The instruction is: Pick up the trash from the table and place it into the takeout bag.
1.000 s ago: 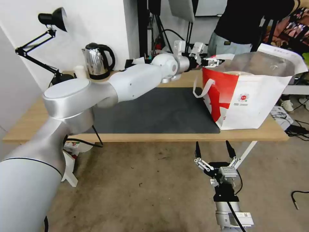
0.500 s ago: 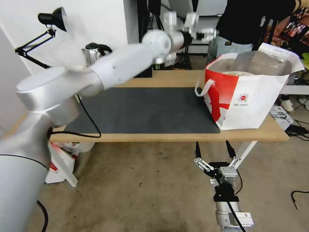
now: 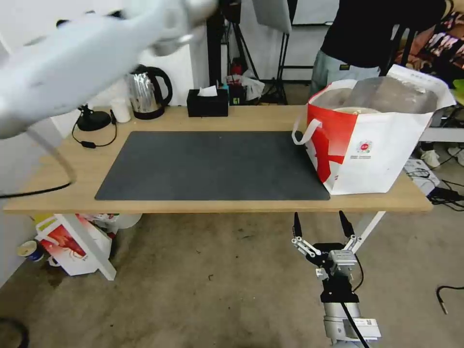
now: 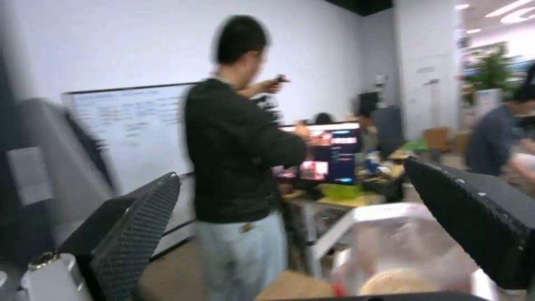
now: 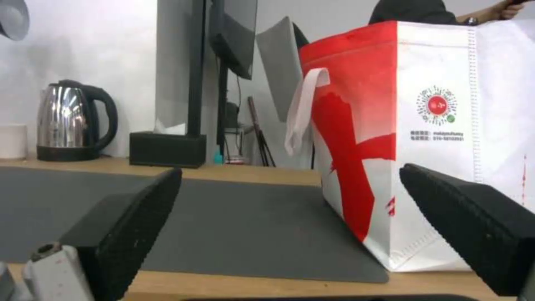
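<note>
Apparently the loading is done or close to it: the dark mat (image 3: 212, 166) on the table (image 3: 58, 186) carries no trash, and the takeout bag (image 3: 382, 145) stands upright at the table's right end, near the front edge, half on the mat's right edge, with something pale and round, probably a tan bowl (image 3: 357, 110), just visible inside its foil-lined mouth. The step in hand looks like clearing the left arm (image 3: 72, 58) away, which shows as a blur high over the table's back left corner. The left gripper (image 4: 312, 234) has its fingers spread apart with nothing between them, and past them the bag's open top lies below and well apart. To do this retreat well, I would keep the arm high until it is past the kettle (image 3: 147, 92) and desk lamp base (image 3: 94, 120) at the back left corner, and past the black tissue box (image 3: 208, 102) at the back edge, since a low sweep could knock any of them over. It should also stay off the bag's white loop handle (image 3: 304, 133), which hangs loose toward the mat and could snag. The right gripper (image 3: 320, 226) is parked just in front of the table's front edge, above the height of its top, fingers released and empty, facing the bag's side. Whether all three pieces are in the bag cannot be judged.
</note>
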You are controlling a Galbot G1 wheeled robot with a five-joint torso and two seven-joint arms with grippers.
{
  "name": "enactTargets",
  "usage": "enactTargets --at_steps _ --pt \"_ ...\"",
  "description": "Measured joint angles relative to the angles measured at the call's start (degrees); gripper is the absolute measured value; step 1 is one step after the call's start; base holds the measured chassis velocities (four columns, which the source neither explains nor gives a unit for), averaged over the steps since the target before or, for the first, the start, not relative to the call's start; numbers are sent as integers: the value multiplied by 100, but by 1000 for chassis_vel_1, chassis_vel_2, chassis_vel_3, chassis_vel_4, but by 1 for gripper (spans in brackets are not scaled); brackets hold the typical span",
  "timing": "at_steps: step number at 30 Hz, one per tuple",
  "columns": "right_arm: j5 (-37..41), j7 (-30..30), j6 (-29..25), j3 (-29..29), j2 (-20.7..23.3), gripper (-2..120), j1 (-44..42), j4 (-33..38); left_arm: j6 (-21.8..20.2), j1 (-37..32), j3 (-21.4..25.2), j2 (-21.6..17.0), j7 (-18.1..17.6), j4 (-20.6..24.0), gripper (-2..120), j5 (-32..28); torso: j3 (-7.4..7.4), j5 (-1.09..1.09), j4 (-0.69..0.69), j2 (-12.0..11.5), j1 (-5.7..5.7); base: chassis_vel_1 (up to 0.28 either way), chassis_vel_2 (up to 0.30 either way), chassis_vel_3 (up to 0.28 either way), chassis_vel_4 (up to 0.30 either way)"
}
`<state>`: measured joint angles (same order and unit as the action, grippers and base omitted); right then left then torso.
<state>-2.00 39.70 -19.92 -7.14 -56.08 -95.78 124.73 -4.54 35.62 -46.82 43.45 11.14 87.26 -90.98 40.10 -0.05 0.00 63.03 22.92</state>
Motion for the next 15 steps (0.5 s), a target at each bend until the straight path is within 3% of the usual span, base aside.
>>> enactTargets --at_steps 3,5,6,7,9,10,11,12,13,14,15 --pt "0 0 0 0 1 100 0 1 2 -35 41 -232 20 88 100 27 0 -1 1 0 0 0 0 0 0" --pt "0 0 0 0 0 100 1 0 10 -143 163 -640 75 254 100 120 0 1 3 0 -1 0 0 0 0" --pt "0 0 0 0 1 100 0 0 18 -420 463 -1211 161 494 100 313 0 -1 3 0 0 0 0 0 0" --pt "0 0 0 0 1 100 0 0 18 -420 463 -1211 161 494 100 313 0 -1 3 0 0 0 0 0 0" --pt "0 0 0 0 0 100 0 1 61 -863 934 -1701 188 777 100 491 0 1 3 0 -1 0 0 0 0" --pt "0 0 0 0 0 100 1 1 113 -1371 1533 -2008 196 1000 100 703 0 0 2 0 -1 0 0 0 0" --pt "0 0 0 0 0 100 0 1 176 -2207 2568 -2334 168 1308 100 942 0 1 0 0 0 0 0 0 0" --pt "0 0 0 0 0 100 0 1 176 -2207 2568 -2334 168 1308 100 942 0 1 0 0 0 0 0 0 0" --pt "0 0 0 0 0 100 1 1 257 -3398 3809 -2619 102 1697 100 1152 -2 8 2 1 -2 0 0 0 0" --pt "0 0 0 -1 0 100 1 1 455 -4310 4540 -2750 38 1894 100 1326 -2 4 6 2 -2 0 0 0 0" --pt "0 0 0 0 0 100 0 1 716 -5008 4871 -2741 21 1932 100 1537 -2 8 6 2 -3 0 0 0 0"
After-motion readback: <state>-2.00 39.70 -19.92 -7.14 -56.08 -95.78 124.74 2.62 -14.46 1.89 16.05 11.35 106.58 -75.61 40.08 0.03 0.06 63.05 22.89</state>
